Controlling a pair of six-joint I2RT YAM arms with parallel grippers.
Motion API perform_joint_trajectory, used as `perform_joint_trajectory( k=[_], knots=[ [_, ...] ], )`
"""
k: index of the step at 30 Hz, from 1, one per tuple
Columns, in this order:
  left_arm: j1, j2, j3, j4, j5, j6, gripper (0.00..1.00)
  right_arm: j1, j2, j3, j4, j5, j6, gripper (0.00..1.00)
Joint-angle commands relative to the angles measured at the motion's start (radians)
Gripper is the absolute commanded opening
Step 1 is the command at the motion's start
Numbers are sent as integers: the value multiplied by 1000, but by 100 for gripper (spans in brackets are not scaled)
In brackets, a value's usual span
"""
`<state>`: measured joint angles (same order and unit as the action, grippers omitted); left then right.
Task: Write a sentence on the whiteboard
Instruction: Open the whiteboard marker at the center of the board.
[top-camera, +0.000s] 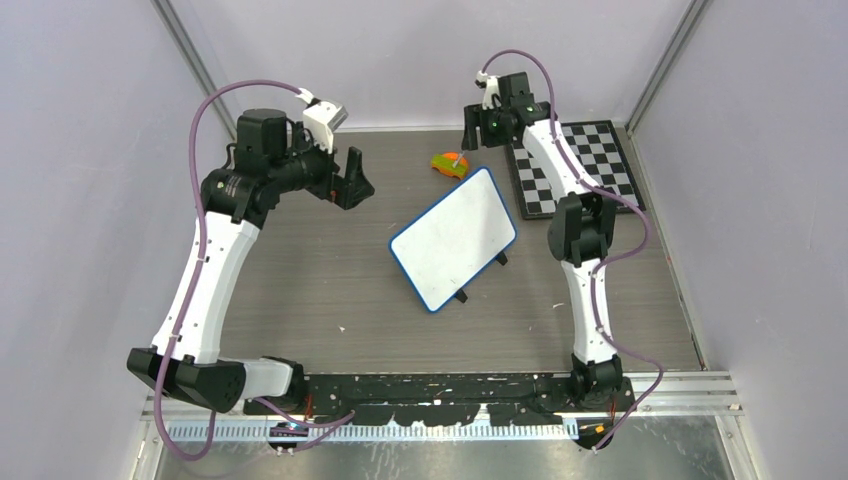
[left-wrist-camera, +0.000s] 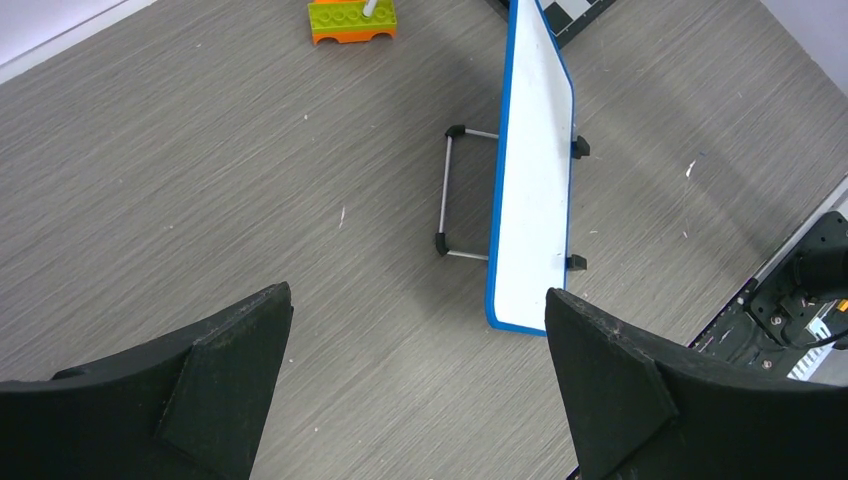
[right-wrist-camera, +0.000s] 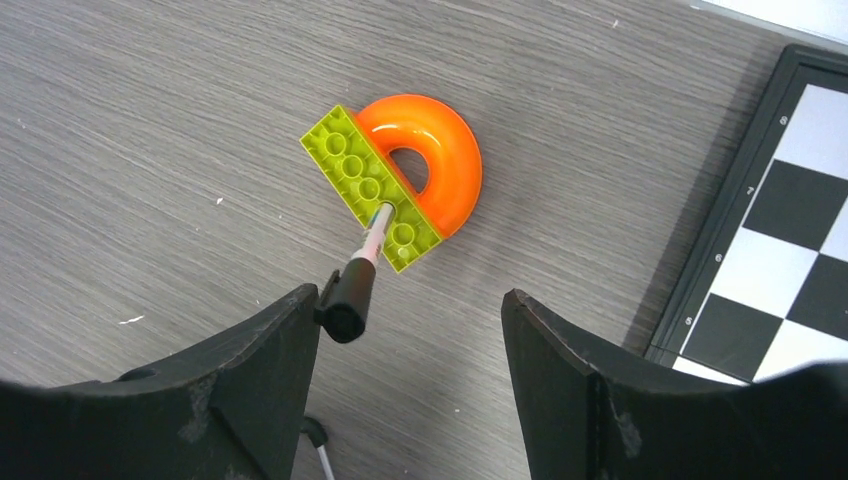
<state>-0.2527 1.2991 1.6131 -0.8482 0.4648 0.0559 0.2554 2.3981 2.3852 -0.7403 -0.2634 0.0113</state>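
Note:
The whiteboard (top-camera: 455, 238), white with a blue rim, stands tilted on its wire stand mid-table; the left wrist view shows it edge-on (left-wrist-camera: 535, 180). A marker (right-wrist-camera: 355, 290) with a black cap stands upright in a green brick (right-wrist-camera: 375, 185) joined to an orange arch (right-wrist-camera: 440, 150), behind the board (top-camera: 450, 165). My right gripper (right-wrist-camera: 410, 295) hovers over the marker, open; the cap sits close against the left finger, and the other finger is well clear. My left gripper (left-wrist-camera: 418, 300) hangs open and empty above the table left of the board (top-camera: 355, 185).
A black-and-white checkered board (top-camera: 580, 165) lies at the back right, just right of the right gripper (right-wrist-camera: 790, 230). Grey walls close in the table on three sides. The arm bases sit on a black rail (top-camera: 450, 385) at the near edge.

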Motion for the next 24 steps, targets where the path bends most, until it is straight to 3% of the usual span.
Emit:
perform_joint_trajectory(
  k=[1, 14, 24],
  knots=[
    [6, -4, 24, 38, 26, -12, 100, 23, 10, 80, 61, 6, -31, 70],
    [6, 1, 42, 34, 35, -19, 100, 44, 31, 91, 79, 57, -58, 51],
    [6, -3, 39, 35, 38, -16, 100, 51, 0, 83, 79, 70, -86, 28]
  ],
)
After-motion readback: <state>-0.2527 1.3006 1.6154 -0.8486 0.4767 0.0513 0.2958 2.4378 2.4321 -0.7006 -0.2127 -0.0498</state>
